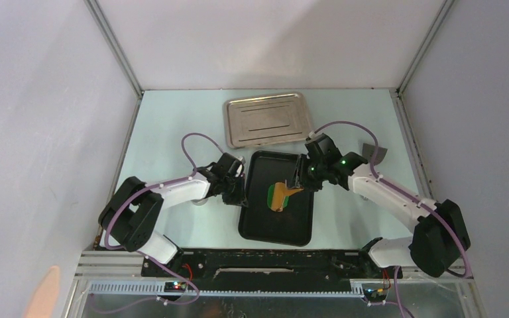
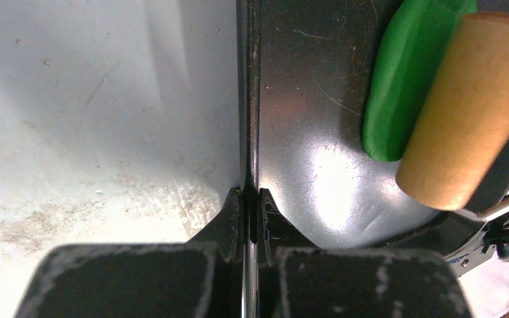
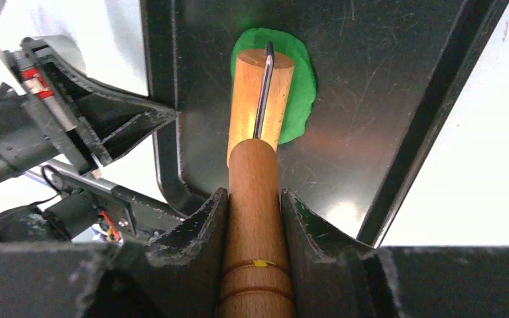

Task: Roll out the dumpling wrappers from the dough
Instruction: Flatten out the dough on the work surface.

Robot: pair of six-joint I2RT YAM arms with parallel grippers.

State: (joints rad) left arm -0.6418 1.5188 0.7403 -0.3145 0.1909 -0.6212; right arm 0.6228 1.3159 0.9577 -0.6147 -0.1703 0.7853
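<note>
Two arms reached in from the near edge of the tabletop toward a black tray that lay between them. The left jaws were clenched on the tray's left rim, its thin edge pinched flat between them. The right jaws grasped the darker handle of a wooden roller, whose paler head rested on the dough. The dough, a flattened bright green oval, lay on the floor of the black tray around its middle. It showed past the roller head on both sides and at the far end. Just beyond the black tray, a silver tray sat on the tabletop near the far edge, its ribbed floor facing up.
</note>
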